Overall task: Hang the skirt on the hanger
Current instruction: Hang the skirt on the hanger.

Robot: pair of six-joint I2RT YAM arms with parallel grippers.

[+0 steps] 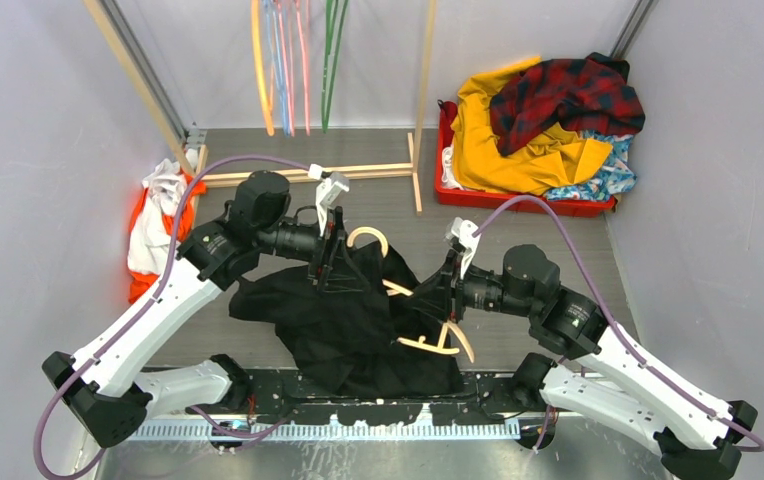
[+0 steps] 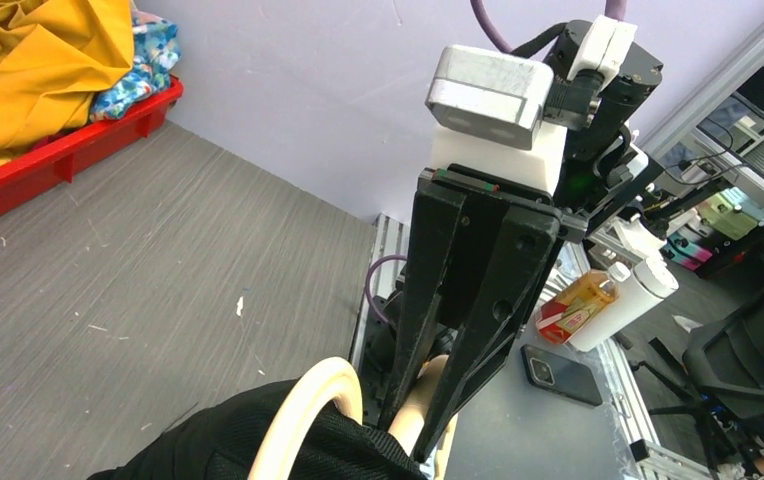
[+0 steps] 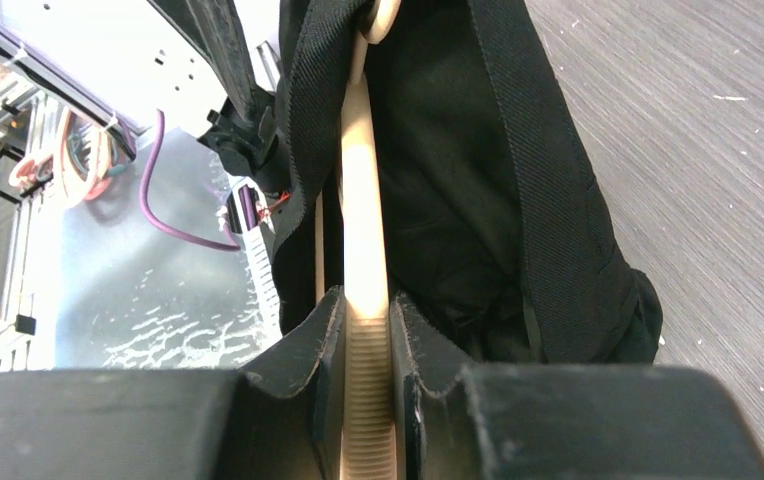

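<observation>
Currently I am pinching the hanger (image 3: 363,200) in the right gripper (image 3: 366,325), narrow on its arm inside the black coat (image 1: 358,330); the left gripper is part open; the skirt (image 1: 608,178) is lying in the red bin (image 1: 558,207), well apart; I judge drawing the hanger out slowly, straight along its arm, avoids snagging.

Bright, even and diffuse from overhead in the top view, with only soft, short shadows on the grey desk (image 1: 378,150). Sharp from near edge to far wall, with a wide-angle slant at the left and right sides. Almost no detail in the black garment (image 1: 348,330), a flat dark mass. Rippled glare on the metal plate (image 1: 358,462) at the near edge. Blown out to white at the upper left of the right wrist view; out of focus along its bottom, on the jaws of the right gripper (image 3: 366,300); crisper further out along the cream hanger (image 3: 363,180). Clear and well exposed from the left wrist.
</observation>
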